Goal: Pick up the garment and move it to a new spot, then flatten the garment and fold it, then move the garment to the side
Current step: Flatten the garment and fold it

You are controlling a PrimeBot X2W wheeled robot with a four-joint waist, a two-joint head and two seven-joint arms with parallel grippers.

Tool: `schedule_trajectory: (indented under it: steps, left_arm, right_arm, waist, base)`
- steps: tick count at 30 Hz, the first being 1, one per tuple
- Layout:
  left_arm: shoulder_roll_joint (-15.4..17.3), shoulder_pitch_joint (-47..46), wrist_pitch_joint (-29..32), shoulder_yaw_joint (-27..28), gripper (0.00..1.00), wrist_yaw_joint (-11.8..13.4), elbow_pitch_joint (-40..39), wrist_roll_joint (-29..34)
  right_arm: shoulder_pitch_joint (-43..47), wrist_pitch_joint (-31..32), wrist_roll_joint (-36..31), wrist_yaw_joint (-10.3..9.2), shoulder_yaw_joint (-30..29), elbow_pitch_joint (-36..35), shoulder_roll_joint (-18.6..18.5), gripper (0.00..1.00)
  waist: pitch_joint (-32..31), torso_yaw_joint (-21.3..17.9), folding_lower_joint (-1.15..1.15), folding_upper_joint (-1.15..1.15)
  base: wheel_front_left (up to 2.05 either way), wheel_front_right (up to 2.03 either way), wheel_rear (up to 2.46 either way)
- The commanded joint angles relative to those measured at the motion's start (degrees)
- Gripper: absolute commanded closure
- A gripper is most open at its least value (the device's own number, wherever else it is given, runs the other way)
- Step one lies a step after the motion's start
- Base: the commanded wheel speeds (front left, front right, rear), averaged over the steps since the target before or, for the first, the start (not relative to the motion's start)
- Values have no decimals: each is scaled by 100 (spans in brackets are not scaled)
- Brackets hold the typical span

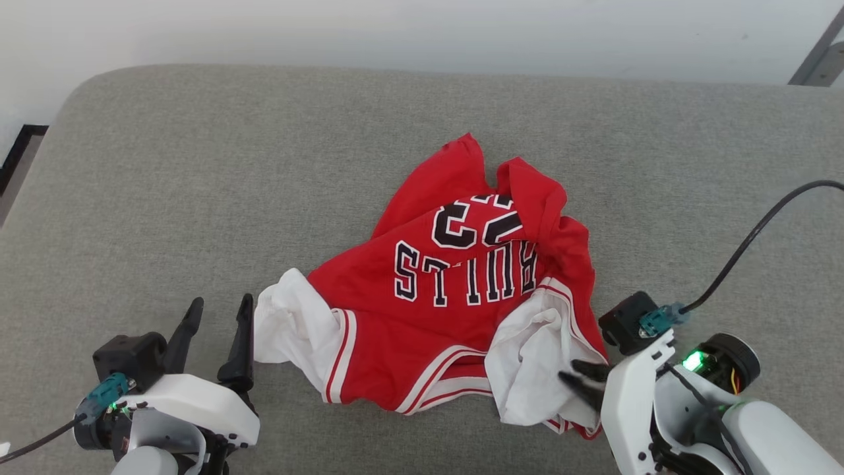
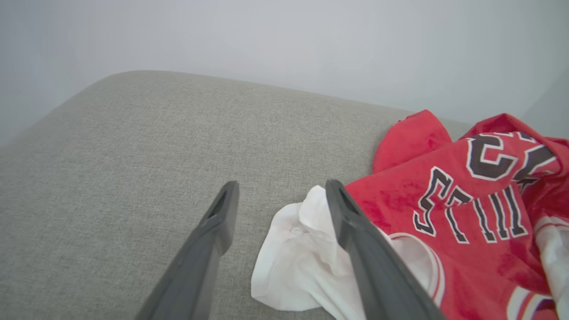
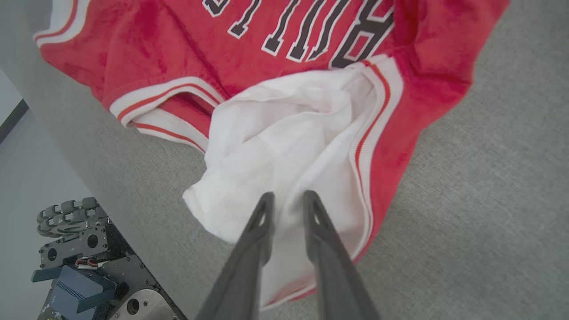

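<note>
The garment (image 1: 448, 290), a red T-shirt with white sleeves and dark white-outlined print, lies crumpled in the middle of the grey cushion (image 1: 198, 165). My left gripper (image 1: 221, 302) stands open just left of the shirt's white left sleeve; in the left wrist view one finger of that gripper (image 2: 281, 186) overlaps the sleeve of the garment (image 2: 444, 213), with part of the sleeve and bare cushion between the fingers. My right gripper (image 1: 572, 373) reaches onto the bunched white right sleeve. In the right wrist view, that gripper (image 3: 288, 198) has its fingers drawn narrow with white fabric of the garment (image 3: 289, 133) between them.
The cushion's front edge runs close behind the shirt's collar side, and my wheeled base (image 3: 66, 249) shows below it. A black cable (image 1: 758, 231) arcs over the right arm. A pale wall backs the cushion's far edge.
</note>
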Motion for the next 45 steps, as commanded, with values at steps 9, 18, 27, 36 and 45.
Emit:
schedule_trajectory:
  steps: [9,18,27,36,45]
  left_arm:
    - [-27,113,-214,90,0,80,-39,-88]
    - [20,194,-233,130,0,148,-145,-119]
    - [43,235,-210,123,0,193,-232,-160]
    - [66,233,-165,77,0,213,-251,-177]
    - [186,324,147,-78,0,97,-321,-213]
  right_arm:
    - [9,-200,148,0,-443,-90,174,100]
    - [399,-327,344,0,-1491,-281,420,100]
    - [565,-640,32,0,-2620,102,553,100]
    - [351,-773,-637,0,-3271,1322,748,7]
    - [247,-990,-923,0,-3346,1318,814,0]
  waist:
    - [-17,36,0,0]
    - [-48,-31,0,0]
    - [-57,-80,0,0]
    - [-84,-95,0,0]
    - [-155,-177,0,0]
  base:
    - [0,0,0]
    - [0,0,0]
    - [0,0,0]
    - [0,0,0]
    - [0,0,0]
